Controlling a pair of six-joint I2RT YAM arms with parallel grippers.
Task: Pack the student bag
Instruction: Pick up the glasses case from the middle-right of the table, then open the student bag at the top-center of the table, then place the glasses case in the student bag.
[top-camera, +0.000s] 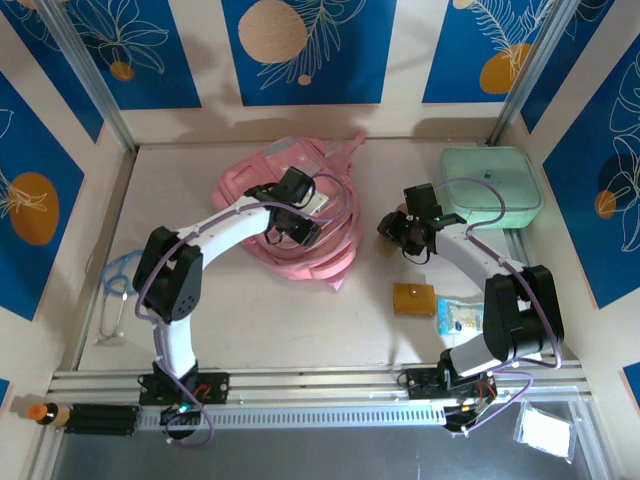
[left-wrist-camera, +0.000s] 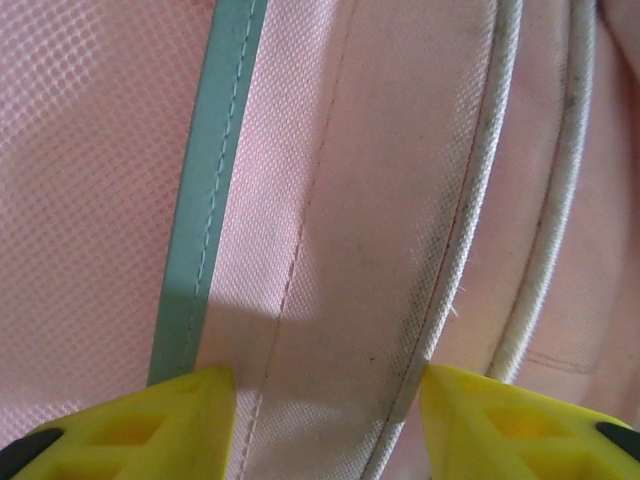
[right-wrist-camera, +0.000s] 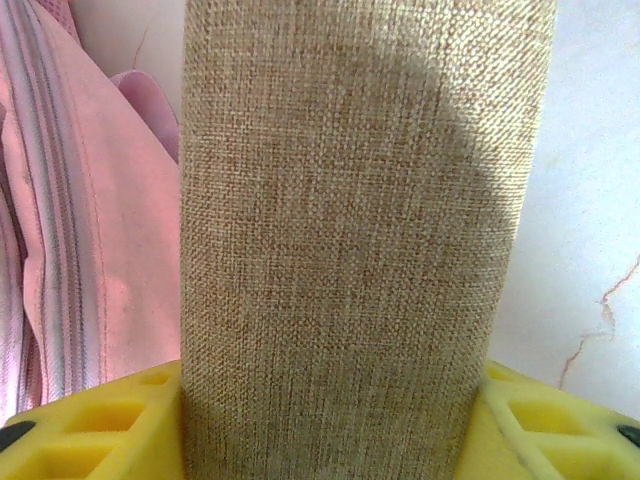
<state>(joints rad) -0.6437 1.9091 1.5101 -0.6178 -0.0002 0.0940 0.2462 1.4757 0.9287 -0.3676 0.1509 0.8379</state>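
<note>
Showing the two-arm arrangement for loading: the student bag (top-camera: 335, 258) lies crumpled on the table (top-camera: 280, 330), left of centre toward the far side, beneath the left gripper (left-wrist-camera: 328, 425) and just left of the right gripper (right-wrist-camera: 330, 430). Left gripper: jaws about half apart, its yellow fingers (left-wrist-camera: 170, 425) set on either side of a raised band of pink fabric edged with pale piping, not yet closed on it. It is closing to pinch this band, probably to lift a rim and hold an opening ready; the band is not yet held. Right gripper: jaws partly open and filled by a tan woven case (right-wrist-camera: 360, 230), clamped between the fingers beside the bag's zippered edge, evidently so it can be passed in once the mouth is spread. Bag appearance: soft pink cloth, part plain weave and part mesh, with a grey-green trim strip (left-wrist-camera: 205, 190), slightly soiled piping, and straps looped loosely round the body. It sags shapelessly, so it will likely shift when pulled. A mint-green case (top-camera: 490, 180), a small orange-brown packet (top-camera: 413, 298) and a blue-and-white packet (top-camera: 460, 318) lie on the right, presumably awaiting packing.
</note>
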